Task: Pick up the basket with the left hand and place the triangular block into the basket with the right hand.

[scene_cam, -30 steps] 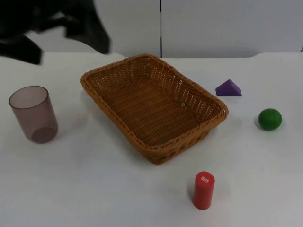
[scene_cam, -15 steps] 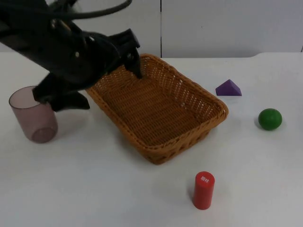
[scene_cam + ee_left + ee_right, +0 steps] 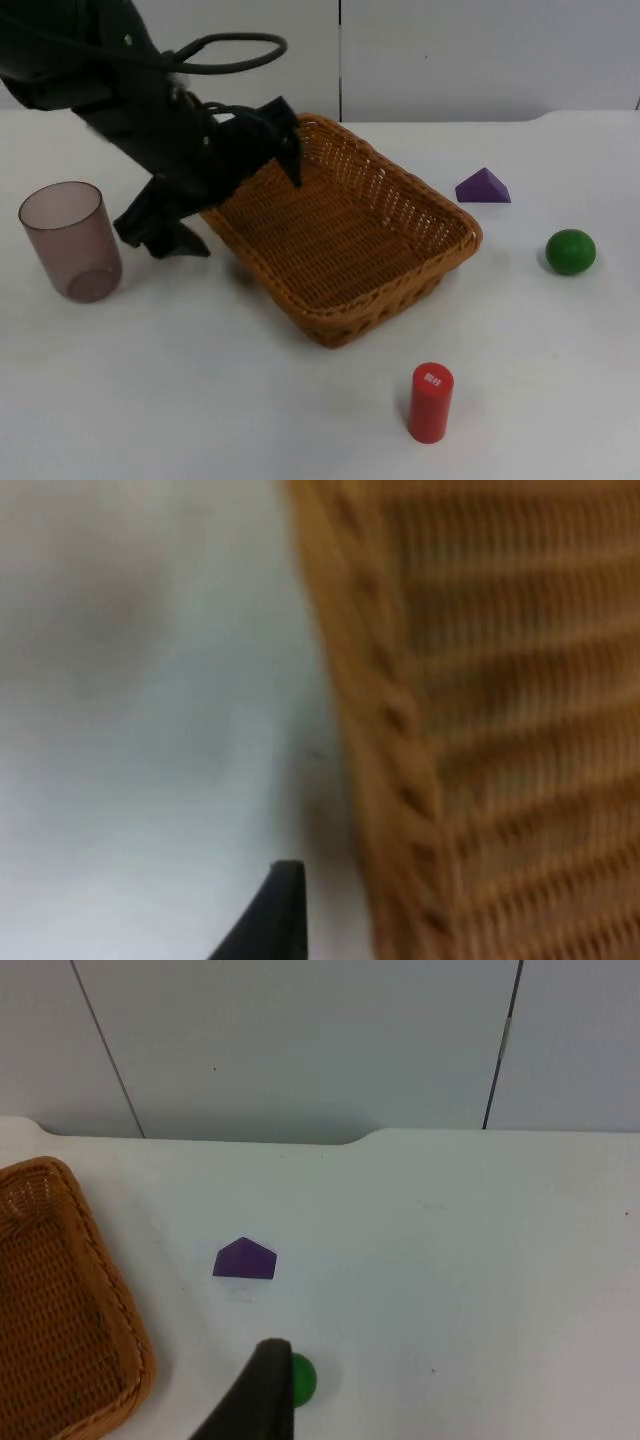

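Nearest the camera in the top view, a red cylinder stands upright on the white table, well apart from everything else. Beyond it lies the basket, flat on the table with nothing in it, its long axis running from the near right to the far left. To its left a tinted cup stands upright with nothing in it that can be made out.

The left gripper is down at the basket's left rim, one finger over the far left corner and the other outside the wall near the table; the spread looks wide, with the rim between the fingers but not yet clamped, as far as can be judged. In the left wrist view the woven wall sits just beside the fingertip.

Right of the basket rests a green ball, and farther back the purple triangular block, just beside the basket's right rim. The right arm waits, and it is the nearer one to the block; its jaw state cannot be told.
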Tool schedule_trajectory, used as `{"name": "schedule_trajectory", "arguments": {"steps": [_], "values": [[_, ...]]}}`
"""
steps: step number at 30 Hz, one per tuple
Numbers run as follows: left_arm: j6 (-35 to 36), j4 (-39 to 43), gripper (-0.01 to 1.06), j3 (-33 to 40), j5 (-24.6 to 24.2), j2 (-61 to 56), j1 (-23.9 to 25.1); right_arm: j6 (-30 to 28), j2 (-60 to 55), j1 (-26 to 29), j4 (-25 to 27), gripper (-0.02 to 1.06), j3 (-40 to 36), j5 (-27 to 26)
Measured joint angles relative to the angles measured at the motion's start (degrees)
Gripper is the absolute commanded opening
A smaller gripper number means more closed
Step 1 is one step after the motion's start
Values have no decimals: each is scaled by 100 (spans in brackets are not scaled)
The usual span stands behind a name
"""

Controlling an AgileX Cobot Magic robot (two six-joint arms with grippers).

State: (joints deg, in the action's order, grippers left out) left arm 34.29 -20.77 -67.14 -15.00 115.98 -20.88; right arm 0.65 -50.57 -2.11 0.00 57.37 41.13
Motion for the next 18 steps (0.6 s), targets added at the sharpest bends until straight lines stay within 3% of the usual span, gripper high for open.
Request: {"name": "schedule_trajectory", "arguments": {"steps": [8,18], "values": [[711,601,105,-29,-111,298,86,-65,0,0,0,105,0,12],[786,751,105,-29,-201,446,52,-65,0,0,0,105,0,-22]]}}
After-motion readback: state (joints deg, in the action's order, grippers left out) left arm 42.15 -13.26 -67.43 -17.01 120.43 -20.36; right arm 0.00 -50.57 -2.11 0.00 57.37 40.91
